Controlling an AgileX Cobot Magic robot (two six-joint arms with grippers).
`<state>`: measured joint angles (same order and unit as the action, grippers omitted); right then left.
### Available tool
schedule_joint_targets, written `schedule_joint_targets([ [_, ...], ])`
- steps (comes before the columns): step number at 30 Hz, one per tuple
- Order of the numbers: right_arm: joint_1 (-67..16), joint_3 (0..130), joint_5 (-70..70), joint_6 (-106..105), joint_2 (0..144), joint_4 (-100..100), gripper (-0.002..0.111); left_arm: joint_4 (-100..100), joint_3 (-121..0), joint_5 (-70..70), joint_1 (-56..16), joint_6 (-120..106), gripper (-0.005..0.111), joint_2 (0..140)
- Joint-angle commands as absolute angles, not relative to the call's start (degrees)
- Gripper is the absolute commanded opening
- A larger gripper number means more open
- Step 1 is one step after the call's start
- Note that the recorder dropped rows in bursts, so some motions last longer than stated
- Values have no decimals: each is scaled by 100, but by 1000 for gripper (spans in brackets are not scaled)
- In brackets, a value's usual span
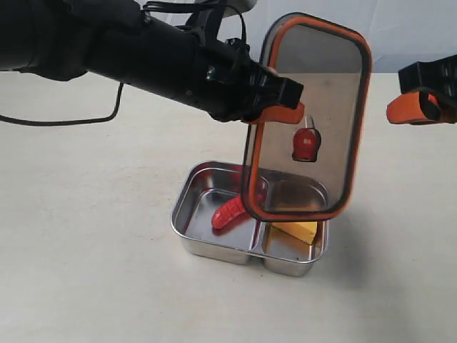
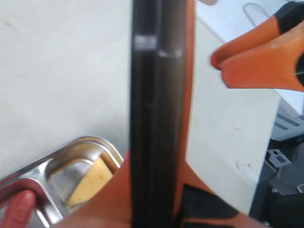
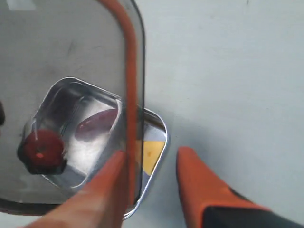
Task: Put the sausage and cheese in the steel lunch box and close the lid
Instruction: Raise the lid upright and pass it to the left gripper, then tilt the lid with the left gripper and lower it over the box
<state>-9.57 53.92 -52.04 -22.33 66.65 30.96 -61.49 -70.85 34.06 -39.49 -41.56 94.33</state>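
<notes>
Viewing the exterior camera, I read the left pincer as closed on the lid. Its orange fingers clamp the lid's left long edge, about halfway up. The lid stands nearly upright, leaning slightly, with its orange inner rim facing the camera. The small red valve tab sits near the lid's centre. The lid's lower end hangs over the steel lunch box; I cannot tell whether it touches the box.

The lunch box rests on the pale surface, uncovered. The sausage lies in the compartment on the left of the exterior view, close to the divider. The lid's lower corner covers the sausage's far end. The cheese lies in the compartment on the right of that view, partly behind the lid's lower edge.

The left wrist camera shows the lid edge-on between that pincer's two fingers, with the cheese and one end of the sausage in the box beyond.

The right pincer hangs at the right edge of the exterior view, apart from the lid. The right wrist camera shows its jaws parted and gripping nothing.
</notes>
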Motion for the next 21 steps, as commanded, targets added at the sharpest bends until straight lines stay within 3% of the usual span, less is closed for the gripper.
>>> schedule_joint_targets([
  [1,-937,5398,-5076,-2121,6541,2755,47,-5746,-7085,3202,-3921,-4083,0,9241],
  [9,-937,5398,-4887,-1207,5993,1736,40,-3934,-7085,3063,-3890,-3481,0,9003],
  [21,-937,5398,-4923,-1030,5380,1432,40,-464,-7085,3255,-4038,-2266,0,8916],
])
